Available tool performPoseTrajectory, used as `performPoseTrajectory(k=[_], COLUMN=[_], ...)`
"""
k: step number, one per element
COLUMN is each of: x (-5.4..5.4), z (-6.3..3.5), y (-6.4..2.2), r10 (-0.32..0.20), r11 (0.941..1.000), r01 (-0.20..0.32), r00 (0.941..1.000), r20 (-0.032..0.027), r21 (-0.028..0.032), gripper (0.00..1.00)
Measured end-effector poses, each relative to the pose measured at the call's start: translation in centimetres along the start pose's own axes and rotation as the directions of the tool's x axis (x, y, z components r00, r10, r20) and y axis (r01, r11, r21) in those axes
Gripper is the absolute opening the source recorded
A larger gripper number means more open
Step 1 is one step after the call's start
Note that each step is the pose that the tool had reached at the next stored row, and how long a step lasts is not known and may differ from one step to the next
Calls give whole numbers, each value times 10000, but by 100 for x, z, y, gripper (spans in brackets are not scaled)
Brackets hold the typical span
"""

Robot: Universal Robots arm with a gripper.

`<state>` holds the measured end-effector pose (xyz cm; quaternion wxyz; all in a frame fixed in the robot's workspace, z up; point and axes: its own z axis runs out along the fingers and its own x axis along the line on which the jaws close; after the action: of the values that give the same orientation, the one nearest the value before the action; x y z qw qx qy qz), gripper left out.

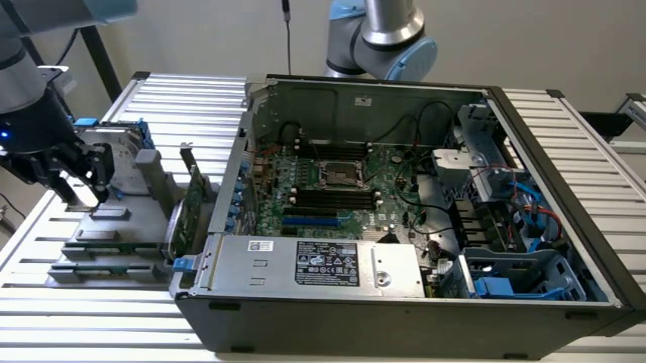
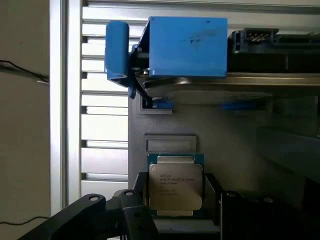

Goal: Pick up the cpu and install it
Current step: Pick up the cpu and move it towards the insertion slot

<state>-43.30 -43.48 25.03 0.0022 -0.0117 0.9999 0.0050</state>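
While the open computer case (image 1: 404, 227) stands in the middle of the slatted worktop (image 1: 192, 106), the gripper (image 1: 86, 198) is low over a grey holder (image 1: 111, 227) at the exterior view's left, well apart from the case. From the wrist view, the cpu (image 2: 175, 187) is held flat above this holder, with its pale metal top and printed text facing up and a thin green edge around it. The fingers (image 2: 139, 197) are set wide, one on each side of the cpu. Each dark finger sits against a side edge of the chip and no gap shows between them, so they grip it and it is lifted out of its place. Beyond the cpu, a blue plastic part (image 2: 187, 47) sits on a flat silver piece. Inside the case, the dark square socket (image 1: 341, 175) with its metal frame is on the green board. A second arm joint (image 1: 379, 38) hangs behind the case.
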Motion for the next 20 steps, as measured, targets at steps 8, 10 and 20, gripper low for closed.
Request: performPoseTrajectory(k=[8, 10, 20], x=[-134, -174, -453], z=[-366, -456, -908], y=[1, 1, -1], r10=[0, 1, -8], r11=[10000, 10000, 10000], r01=[0, -1, 8], r00=[10000, 10000, 10000], r20=[-10, -11, -25], r21=[0, 0, -6], gripper=[54, 54, 54])
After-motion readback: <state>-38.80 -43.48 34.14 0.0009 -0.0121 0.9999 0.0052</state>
